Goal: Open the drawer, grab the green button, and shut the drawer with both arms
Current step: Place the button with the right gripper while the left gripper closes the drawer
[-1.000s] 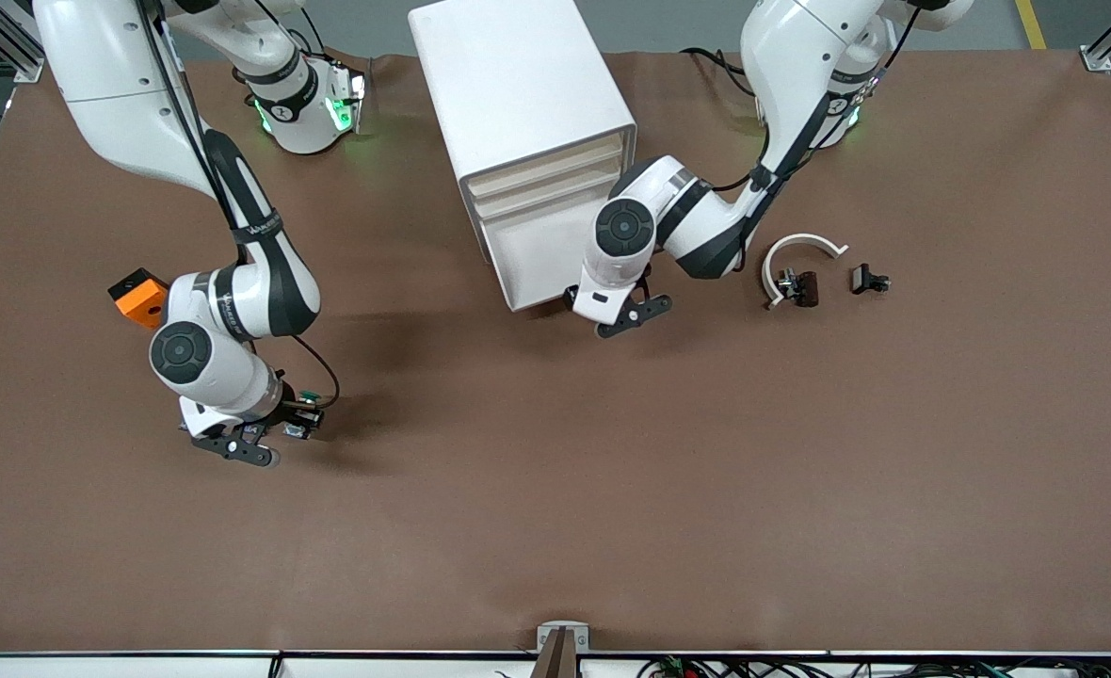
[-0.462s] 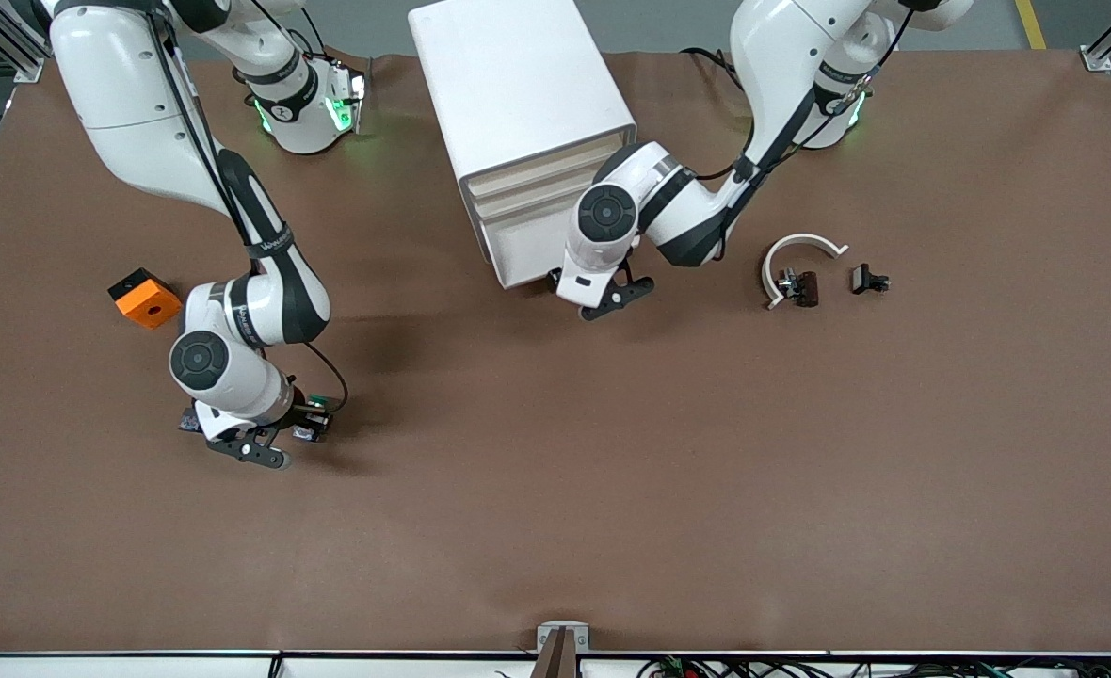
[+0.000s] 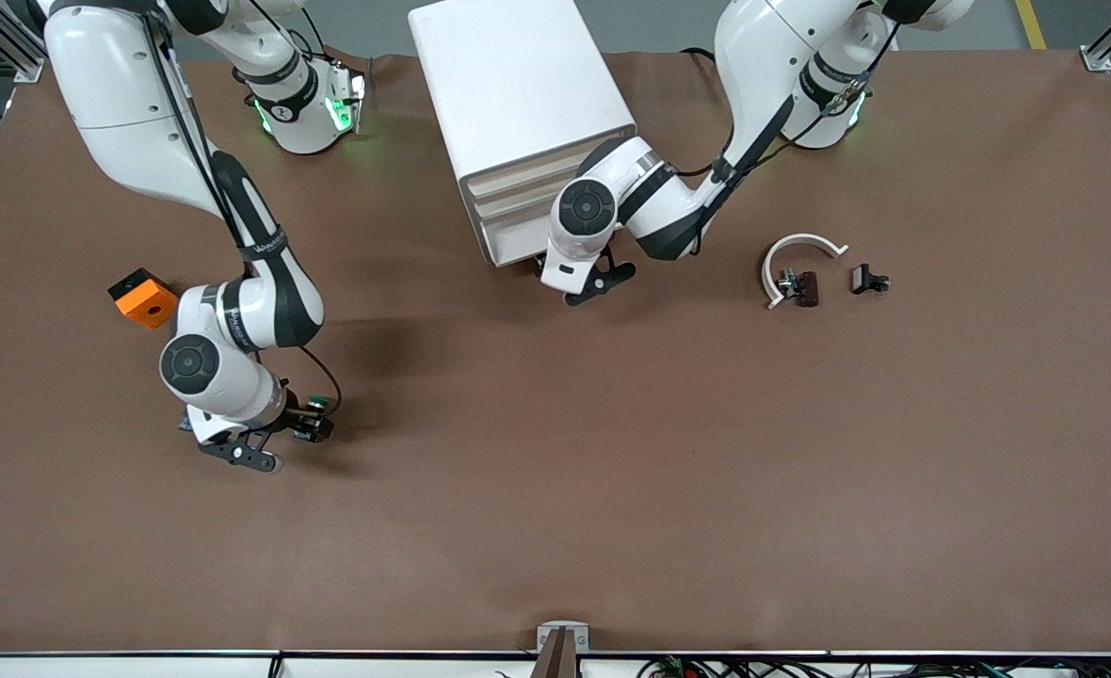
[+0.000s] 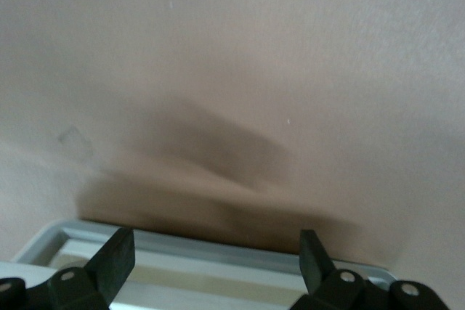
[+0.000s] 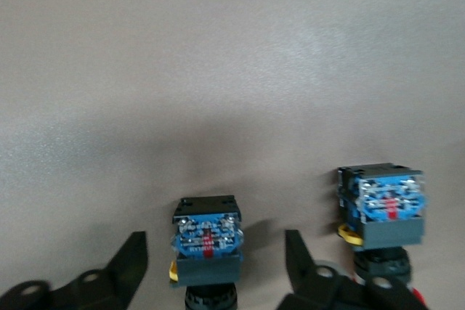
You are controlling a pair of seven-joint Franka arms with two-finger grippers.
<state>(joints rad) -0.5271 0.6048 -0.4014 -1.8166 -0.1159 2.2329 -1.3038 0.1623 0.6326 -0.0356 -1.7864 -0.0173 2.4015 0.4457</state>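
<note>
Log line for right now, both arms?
left gripper open at drawer front | right gripper open around button standing on table | drawer looks shut

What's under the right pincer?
Two push buttons on the brown table, blue block bases facing the wrist camera: one button inside the open right pincer, a second button beside it. Their caps are mostly hidden. The left pincer is at the drawer front.

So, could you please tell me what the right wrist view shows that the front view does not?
Only the right wrist view: the right gripper is open, one blue-grey button block between its fingers, a second button block beside it. Only the front view: the white cabinet, the left gripper at its lower front, an orange block, a white curved piece. Both: the brown table, that gripper.
</note>
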